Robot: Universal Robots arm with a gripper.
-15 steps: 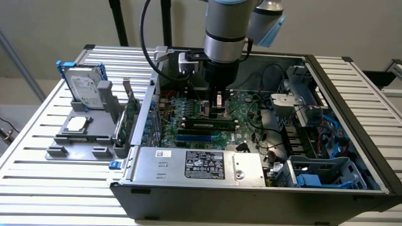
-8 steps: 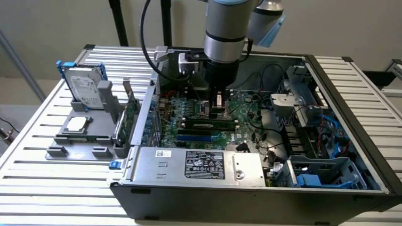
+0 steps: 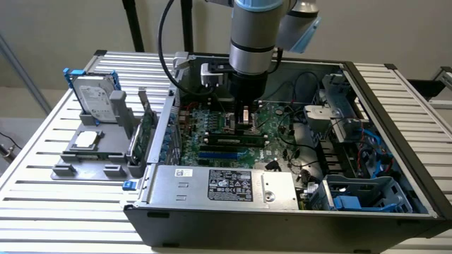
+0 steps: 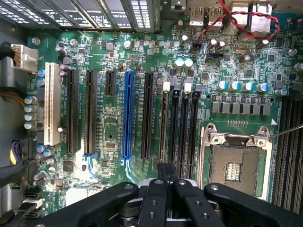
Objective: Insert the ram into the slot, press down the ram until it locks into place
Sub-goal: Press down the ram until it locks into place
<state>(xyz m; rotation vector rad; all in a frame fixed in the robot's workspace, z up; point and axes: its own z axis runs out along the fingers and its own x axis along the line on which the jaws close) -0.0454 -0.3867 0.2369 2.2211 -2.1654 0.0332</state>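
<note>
Pressing squarely matters here: we judge the ram [image 4: 164, 123] stands edge-up in the slot [image 4: 166, 87] just beyond the blue socket [image 4: 127, 113], one black socket between. Our gripper [image 4: 165, 171], fingers closed together and holding nothing, sits over the ram's end. Farther from the blue socket, empty slots [image 4: 175, 123] crowd close, leaving little sideways room.

Exterior high, oblique — wrist close above motherboard [image 4: 142, 56].

My black gripper [image 4: 166, 182] hangs over a green motherboard [image 4: 113, 127]. One socket [image 4: 126, 116] is blue; the slot [image 4: 174, 127] is black, white-clipped.
</note>
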